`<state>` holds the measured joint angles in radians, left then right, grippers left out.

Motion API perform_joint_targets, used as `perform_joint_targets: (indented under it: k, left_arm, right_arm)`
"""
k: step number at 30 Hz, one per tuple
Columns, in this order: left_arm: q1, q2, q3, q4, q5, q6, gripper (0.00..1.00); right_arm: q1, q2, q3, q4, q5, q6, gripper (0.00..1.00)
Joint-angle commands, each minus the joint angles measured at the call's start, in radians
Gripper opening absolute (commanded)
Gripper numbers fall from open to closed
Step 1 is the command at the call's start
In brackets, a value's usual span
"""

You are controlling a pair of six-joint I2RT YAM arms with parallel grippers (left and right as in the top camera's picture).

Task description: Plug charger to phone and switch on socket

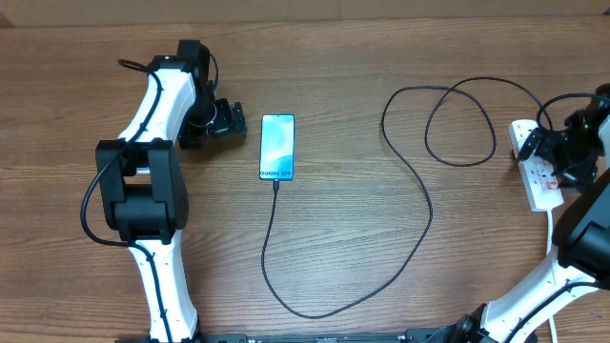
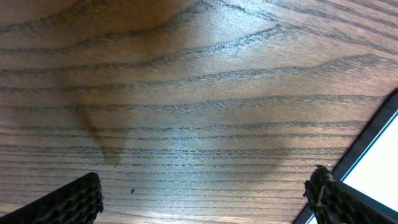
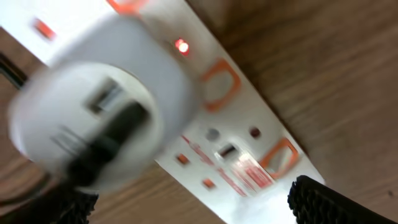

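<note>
The phone [image 1: 277,146] lies flat on the table with its blue-teal screen up. The charger cable [image 1: 422,195] runs from the phone's near end, its connector tip [image 1: 275,185] at the phone's port, loops right and back to the socket [image 1: 536,168]. My left gripper [image 1: 232,118] is open and empty just left of the phone, whose edge shows in the left wrist view [image 2: 373,155]. My right gripper [image 1: 534,143] is open over the socket. In the right wrist view a white adapter [image 3: 102,118] sits in the socket [image 3: 249,155] and a red light [image 3: 181,45] glows.
The socket's white cord [image 1: 551,238] runs toward the table's front right. The cable's loops [image 1: 457,119] lie between the phone and the socket. Both arm bases stand at the front edge.
</note>
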<state>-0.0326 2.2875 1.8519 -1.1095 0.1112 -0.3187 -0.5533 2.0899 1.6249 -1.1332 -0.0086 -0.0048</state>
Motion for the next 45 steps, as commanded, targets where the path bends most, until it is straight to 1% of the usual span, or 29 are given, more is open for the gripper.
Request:
perform_joint_targets:
  k: [1,9,45]
  left_arm:
    - [-0.007,-0.002,0.000,0.001,-0.004,0.000,1.00]
    - [-0.007,-0.002,0.000,0.001,-0.004,0.000,1.00]
    - [-0.007,-0.002,0.000,0.001,-0.004,0.000,1.00]
  right_arm:
    - [-0.010,-0.003,0.012,0.129,0.075,0.052,1.00]
    - [-0.010,-0.003,0.012,0.199,0.075,0.052,1.00]
    - [-0.010,-0.003,0.012,0.198,0.075,0.052,1.00]
